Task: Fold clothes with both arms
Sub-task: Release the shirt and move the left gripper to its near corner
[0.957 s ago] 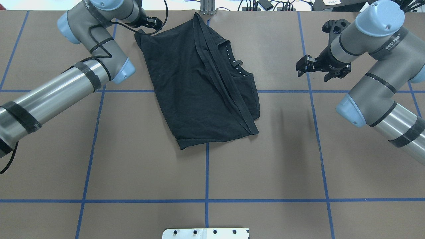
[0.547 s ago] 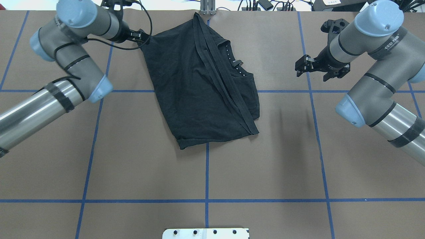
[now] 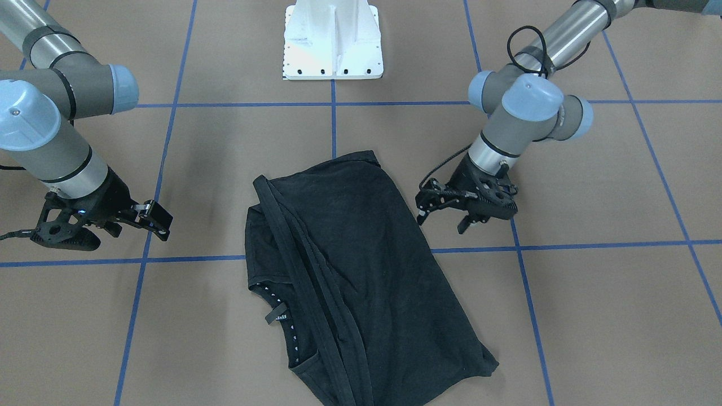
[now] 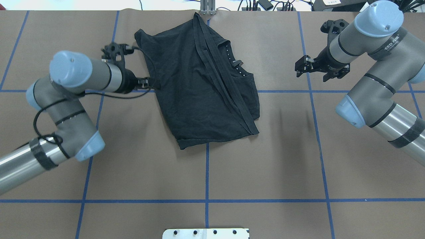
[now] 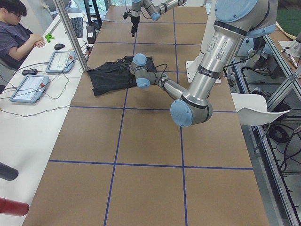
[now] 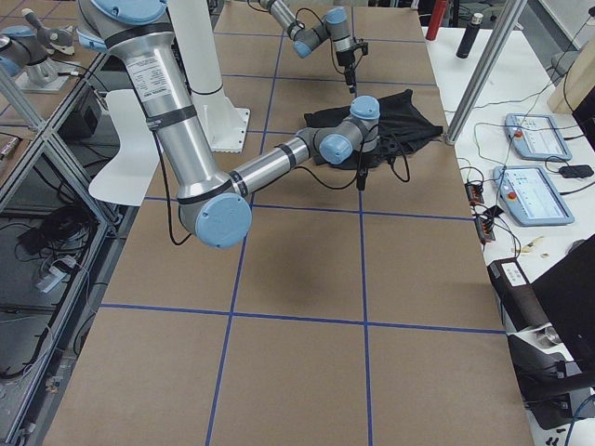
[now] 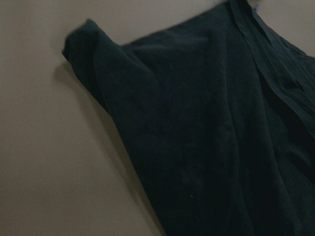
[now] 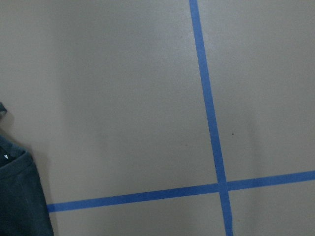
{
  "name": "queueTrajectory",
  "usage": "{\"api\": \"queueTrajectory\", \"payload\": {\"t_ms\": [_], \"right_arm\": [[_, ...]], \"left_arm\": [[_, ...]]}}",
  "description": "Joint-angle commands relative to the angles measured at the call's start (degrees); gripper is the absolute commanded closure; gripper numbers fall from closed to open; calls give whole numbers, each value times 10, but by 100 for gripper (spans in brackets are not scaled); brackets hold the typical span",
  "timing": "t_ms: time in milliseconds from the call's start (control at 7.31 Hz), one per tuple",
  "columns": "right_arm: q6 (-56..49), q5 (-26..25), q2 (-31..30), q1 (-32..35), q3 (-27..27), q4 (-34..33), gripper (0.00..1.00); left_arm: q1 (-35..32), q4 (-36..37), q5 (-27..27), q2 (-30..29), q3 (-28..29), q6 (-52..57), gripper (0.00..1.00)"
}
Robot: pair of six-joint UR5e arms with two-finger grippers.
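Note:
The black T-shirt point(image 4: 199, 86) lies folded lengthwise at the far middle of the table, plain side up, with its neckband and hem strips showing; it also shows in the front view point(image 3: 361, 282). The logo is hidden. My left gripper point(image 4: 150, 84) is open, low at the shirt's left edge and empty; the front view point(image 3: 441, 223) shows its spread fingers beside the cloth. The left wrist view shows the shirt point(image 7: 206, 137) and some bare table. My right gripper point(image 4: 312, 75) is open and empty, well to the right of the shirt, and shows in the front view point(image 3: 138, 228). A shirt corner point(image 8: 17, 196) shows in the right wrist view.
The brown table bears a blue tape grid point(image 4: 206, 199). The white pedestal point(image 3: 333, 39) stands at the robot's side. Cables and plugs point(image 4: 265, 5) lie along the far edge. An operator point(image 5: 16, 28) sits with tablets point(image 5: 28, 87) beyond that edge.
My left arm swung from the shirt's far-left corner back along its left edge, to about the middle of that edge. The shirt and the right arm have hardly moved.

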Motion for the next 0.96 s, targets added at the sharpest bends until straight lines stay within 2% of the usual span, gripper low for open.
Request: {"api": "queueTrajectory", "payload": {"t_ms": [0,137,273,547,684,820], "right_arm": [[1,-1,-1,0,0,1,0],[2,-1,-1,0,0,1,0],[2,-2,-2,-1,0,1,0],[2,-3,-4,-1,0,1,0],[2,-3,-4,-1,1,1,0],[2,-3,-5,-1,1,1,0]], "left_arm": [[71,0,8,41,-72,-161,0],[111,0,47,45,-72,-205,0],[127,23,60,42,-73,-222,0],[146,156,61,-7,-91,-244,1],[160,189,62,-27,-89,-245,3],[162,190,63,-27,-85,-244,10]]}}
